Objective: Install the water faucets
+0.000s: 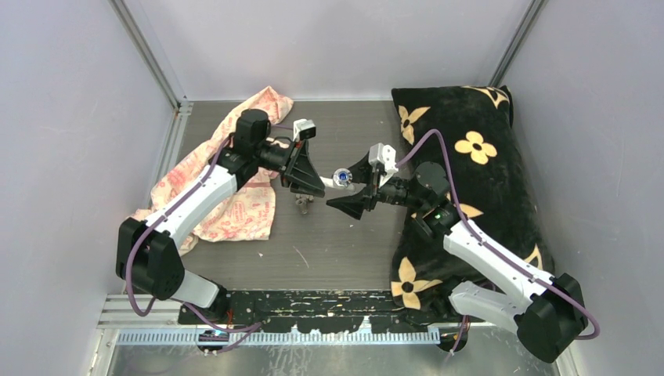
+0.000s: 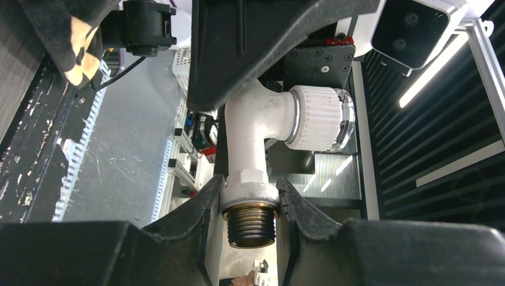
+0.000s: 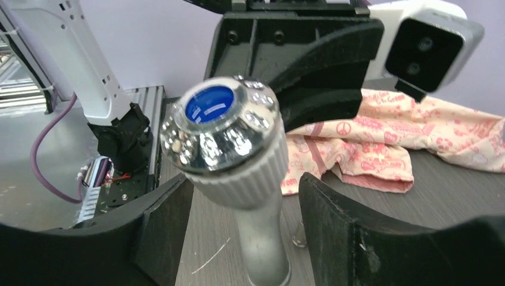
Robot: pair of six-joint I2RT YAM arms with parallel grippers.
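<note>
The white T-shaped tap (image 1: 325, 182) is held above the table between the two arms. My left gripper (image 1: 308, 186) is shut on its body just above the brass threaded tip (image 2: 251, 225), which points toward the left wrist camera (image 2: 250, 199). The round knob (image 3: 223, 134) with its blue centre faces up. My right gripper (image 3: 244, 220) is open, with a finger on each side of the knob and a gap on both sides. The small dark grey metal fitting (image 1: 301, 205) lies on the table below the left gripper; it also shows in the right wrist view (image 3: 299, 236).
A pink patterned cloth (image 1: 235, 180) lies on the left of the dark table, under the left arm, and shows in the right wrist view (image 3: 387, 137). A black pillow with yellow flowers (image 1: 478, 149) fills the right side, under the right arm.
</note>
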